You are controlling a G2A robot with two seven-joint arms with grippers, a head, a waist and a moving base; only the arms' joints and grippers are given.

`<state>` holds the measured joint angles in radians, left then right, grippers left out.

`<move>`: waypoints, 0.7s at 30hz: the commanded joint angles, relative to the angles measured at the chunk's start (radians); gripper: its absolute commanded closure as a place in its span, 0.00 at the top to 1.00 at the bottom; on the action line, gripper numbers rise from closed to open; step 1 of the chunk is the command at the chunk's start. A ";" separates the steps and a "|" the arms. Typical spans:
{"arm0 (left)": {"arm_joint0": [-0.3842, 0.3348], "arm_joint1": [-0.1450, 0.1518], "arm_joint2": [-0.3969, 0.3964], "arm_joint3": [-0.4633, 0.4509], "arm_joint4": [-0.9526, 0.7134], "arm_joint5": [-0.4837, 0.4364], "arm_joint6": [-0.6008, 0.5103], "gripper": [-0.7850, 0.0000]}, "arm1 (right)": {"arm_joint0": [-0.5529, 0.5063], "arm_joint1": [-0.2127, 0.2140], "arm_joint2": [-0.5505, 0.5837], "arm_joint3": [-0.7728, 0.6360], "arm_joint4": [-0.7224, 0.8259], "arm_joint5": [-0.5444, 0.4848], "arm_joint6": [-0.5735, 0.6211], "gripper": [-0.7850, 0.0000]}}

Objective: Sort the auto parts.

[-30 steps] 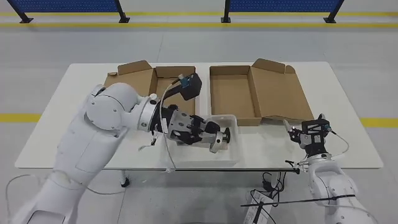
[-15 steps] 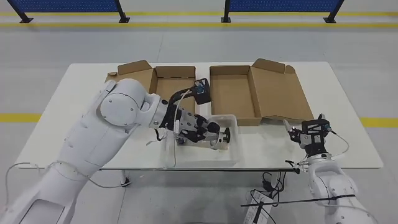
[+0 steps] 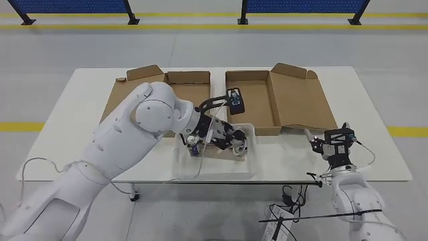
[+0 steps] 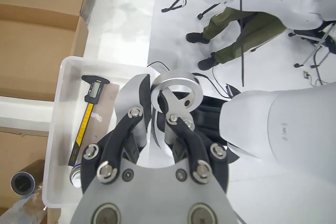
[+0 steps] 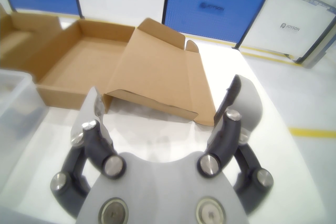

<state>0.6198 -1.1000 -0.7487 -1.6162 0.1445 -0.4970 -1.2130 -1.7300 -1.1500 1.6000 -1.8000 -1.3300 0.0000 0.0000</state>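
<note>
Left pincer [image 4: 155, 93] clamps a silver metal ring [image 4: 178, 78] over the clear plastic bin [image 4: 59, 93], which holds a yellow-black caliper [image 4: 86, 114]; right pincer [image 5: 165, 93] gapes.

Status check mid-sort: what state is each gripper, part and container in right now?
left gripper: shut on the metal ring.
metal ring: clamped by its rim, off the table.
right gripper: open, holding nothing.
plastic bin: open-topped, holding the digital caliper.
digital caliper: lying flat in the bin.
right cardboard box: open, lid folded out.
left cardboard box: open.
</note>
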 commanded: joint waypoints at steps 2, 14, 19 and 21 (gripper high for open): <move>-0.032 -0.018 0.041 0.031 0.059 0.042 0.040 0.00 | 0.000 0.000 0.000 0.000 0.000 0.000 0.000 1.00; -0.165 -0.107 0.194 0.140 0.322 0.308 0.172 0.00 | 0.000 0.000 0.000 0.000 0.000 0.000 0.000 1.00; -0.202 -0.147 0.253 0.177 0.418 0.393 0.201 0.00 | 0.000 0.000 0.000 0.000 0.000 0.000 0.000 1.00; -0.211 -0.163 0.269 0.194 0.437 0.425 0.211 0.00 | 0.000 0.000 0.000 0.000 0.000 0.000 0.000 1.00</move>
<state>0.4136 -1.2536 -0.4895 -1.4340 0.5703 -0.0922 -1.0076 -1.7300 -1.1500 1.6000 -1.8000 -1.3300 0.0000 0.0000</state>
